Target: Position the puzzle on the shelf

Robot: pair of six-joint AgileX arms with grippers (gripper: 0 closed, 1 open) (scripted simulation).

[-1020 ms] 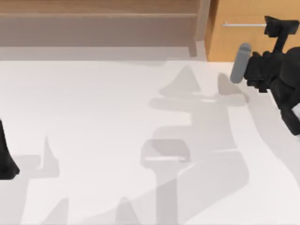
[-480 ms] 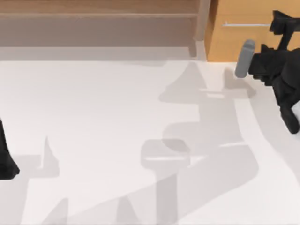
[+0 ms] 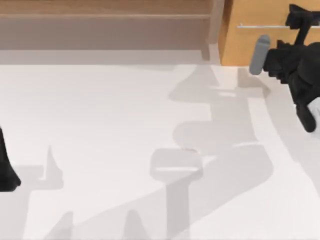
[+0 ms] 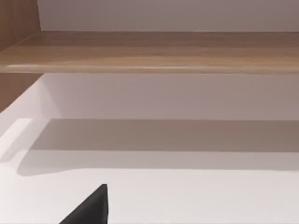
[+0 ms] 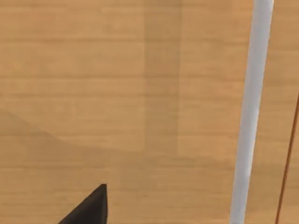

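The puzzle is out of view. The long light-brown shelf (image 3: 100, 25) runs along the table's back left, and its board (image 4: 149, 51) faces the left wrist camera. My right gripper (image 3: 299, 16) is at the back right, up against the front of the orange-wood cabinet (image 3: 260, 45) and close to its thin metal handle (image 3: 260, 26). In the right wrist view the cabinet front (image 5: 117, 93) is very close, the handle (image 5: 247, 112) crosses it, and one dark fingertip (image 5: 88, 207) shows. My left arm (image 3: 6, 170) is parked at the table's left edge.
The white table (image 3: 125, 125) carries only the arms' shadows. The shelf's vertical end post (image 3: 216, 25) stands between the shelf and the cabinet.
My right arm has swung back and to the right, bringing its gripper closer to the cabinet handle. The left arm has not moved.
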